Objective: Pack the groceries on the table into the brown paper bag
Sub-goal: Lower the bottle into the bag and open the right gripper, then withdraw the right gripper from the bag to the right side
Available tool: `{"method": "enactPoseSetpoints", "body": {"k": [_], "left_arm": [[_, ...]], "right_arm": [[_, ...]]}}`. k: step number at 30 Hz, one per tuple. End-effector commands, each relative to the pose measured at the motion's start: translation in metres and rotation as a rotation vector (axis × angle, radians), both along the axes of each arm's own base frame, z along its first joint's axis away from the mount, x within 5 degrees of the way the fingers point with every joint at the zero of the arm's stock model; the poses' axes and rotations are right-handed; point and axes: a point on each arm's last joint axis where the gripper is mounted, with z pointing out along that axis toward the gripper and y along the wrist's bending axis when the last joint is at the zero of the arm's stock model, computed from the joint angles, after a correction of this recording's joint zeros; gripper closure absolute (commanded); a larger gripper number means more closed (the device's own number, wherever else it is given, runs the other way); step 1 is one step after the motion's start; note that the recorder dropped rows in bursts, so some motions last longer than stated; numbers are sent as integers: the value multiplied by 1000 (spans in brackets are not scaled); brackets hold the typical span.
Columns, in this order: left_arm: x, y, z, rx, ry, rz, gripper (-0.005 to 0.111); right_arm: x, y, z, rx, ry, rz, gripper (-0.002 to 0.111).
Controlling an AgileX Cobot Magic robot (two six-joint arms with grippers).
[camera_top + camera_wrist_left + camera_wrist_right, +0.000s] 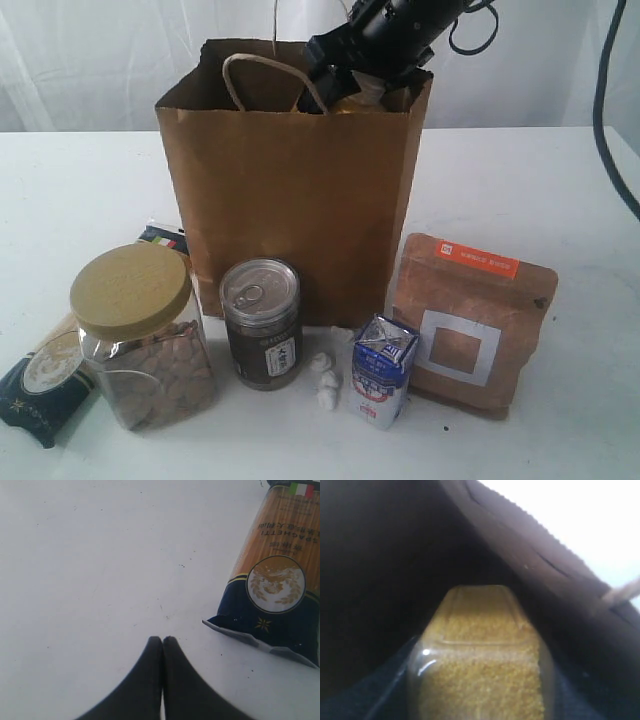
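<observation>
- In the exterior view we count one brown paper bag (290, 190), standing upright near the middle of the worktop (80, 190), its mouth open.
- The right arm (400, 30) reaches down into that mouth. A bit of one yellow spice jar (352, 103) shows at the bag's rim under it.
- Five groceries stand outside the bag in a row along the worktop's near edge, one of each.
- From the near left corner these are the long spaghetti packet (40, 385) lying flat, the tan-lidded clear jar (140, 335), the dark can (262, 322), the blue-white mini carton (383, 370) and the brown pouch with orange label (470, 325).
- A few small white lumps (326, 380) lie between can and carton; we cannot count them surely.
- In the left wrist view the left jaws are pressed tip to tip with nothing between them, over bare worktop, with the spaghetti packet just beside but apart.
- In the right wrist view the right jaws hold the spice jar inside the bag, with dark brown paper wall around it.
</observation>
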Motion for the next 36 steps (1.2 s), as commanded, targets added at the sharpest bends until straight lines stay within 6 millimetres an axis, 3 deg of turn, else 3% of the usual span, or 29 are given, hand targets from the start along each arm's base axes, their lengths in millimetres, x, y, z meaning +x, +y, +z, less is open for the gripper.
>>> {"method": "enactPoseSetpoints", "body": {"k": [1, 5, 18, 26, 36], "left_arm": [[0, 0, -2, -8, 9, -3, 107], [0, 0, -2, -8, 9, -3, 107], [0, 0, -2, -8, 9, -3, 107], [0, 0, -2, -8, 9, -3, 107], [0, 0, -2, -8, 9, -3, 107]], "right_arm": [[-3, 1, 11, 43, -15, -9, 54], [-3, 1, 11, 45, -6, -22, 34], [-3, 1, 11, 53, 3, -30, 34], [-5, 1, 14, 95, 86, -135, 34], [-21, -5, 45, 127, 44, -162, 34]]}}
